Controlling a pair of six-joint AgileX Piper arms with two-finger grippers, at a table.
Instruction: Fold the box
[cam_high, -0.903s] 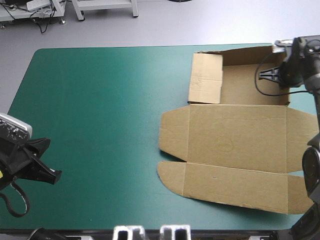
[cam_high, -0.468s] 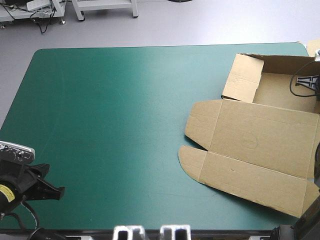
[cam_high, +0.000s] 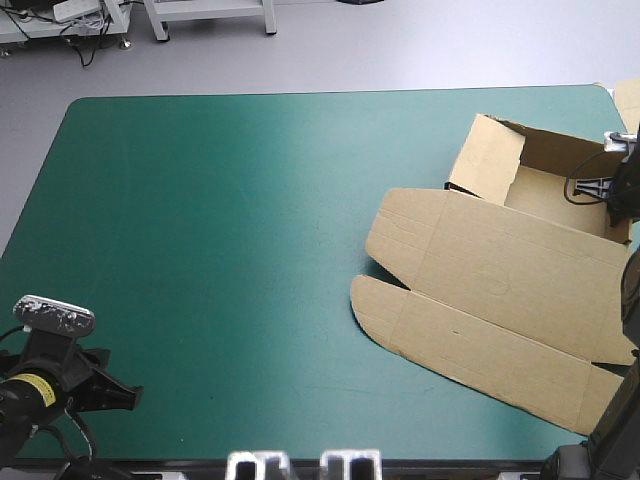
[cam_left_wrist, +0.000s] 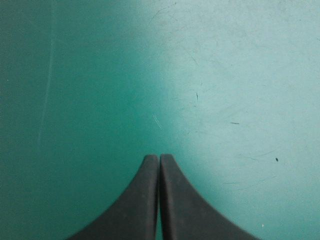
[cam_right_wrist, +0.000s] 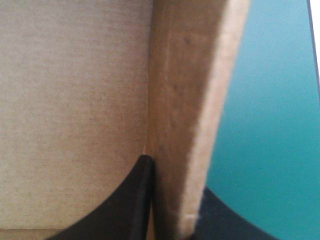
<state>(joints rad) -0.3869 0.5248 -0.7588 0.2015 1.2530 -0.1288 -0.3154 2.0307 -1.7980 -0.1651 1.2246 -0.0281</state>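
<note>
The brown box (cam_high: 490, 290) is laid near the right edge of the table (cam_high: 200, 150). At its far end thin walls (cam_high: 487, 155) are stood up; the flat lid (cam_high: 500, 275) with round-cornered flaps (cam_high: 385, 315) is spread toward the near edge. One rough wall is loose between the opening fingers of the right gripper (cam_right_wrist: 172, 172). The left gripper (cam_left_wrist: 159, 157) is pressed shut on nothing, above the smooth, lightly scratched teal-green cover (cam_left_wrist: 240, 75).

The box (cam_high: 500, 285) is showing plain brown; the tabletop cover (cam_high: 220, 230) is showing teal-green, faintly scratched; the fingers (cam_left_wrist: 137, 207) are showing black.
</note>
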